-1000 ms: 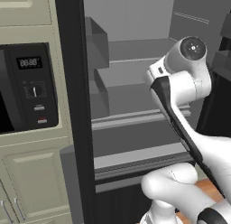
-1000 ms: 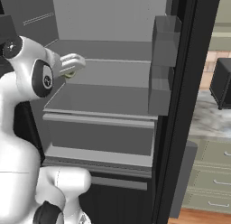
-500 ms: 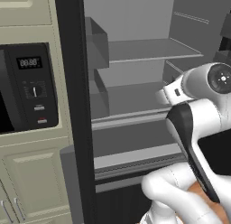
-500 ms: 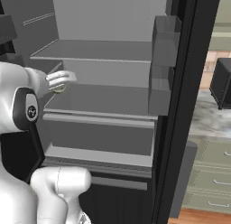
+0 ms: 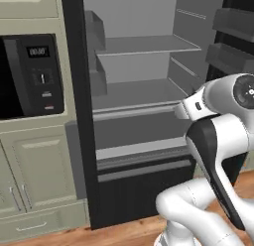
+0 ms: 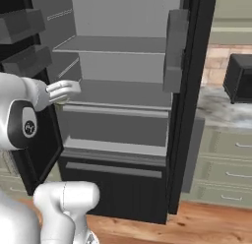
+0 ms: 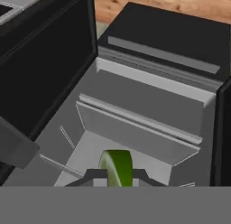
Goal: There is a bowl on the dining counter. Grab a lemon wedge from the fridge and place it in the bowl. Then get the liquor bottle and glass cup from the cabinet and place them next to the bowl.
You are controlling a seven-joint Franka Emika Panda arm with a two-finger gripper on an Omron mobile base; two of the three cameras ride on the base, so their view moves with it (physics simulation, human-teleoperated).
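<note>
1. One wedge (image 7: 116, 168), green-skinned, is seen clamped between the two dark finger tips of the gripper (image 7: 115, 174) in the hand view; the jaws are closed tight on it.
2. The fridge (image 6: 123, 90) is seen open, with its doors swung wide; the gripper (image 6: 63, 93) is held at the front of the fridge, at its left side, level with the middle shelf (image 6: 120, 93).
3. The wedge is thus carried in front of that shelf, just outside the fridge interior, touching no shelf.
4. A drawer front (image 5: 136, 128) is seen below the middle shelf of the fridge.
5. A microwave (image 5: 30, 74) is set into the cabinets left of the fridge.
6. A counter (image 6: 224, 110) lies right of the fridge, with a dark box (image 6: 239, 78) on it.
</note>
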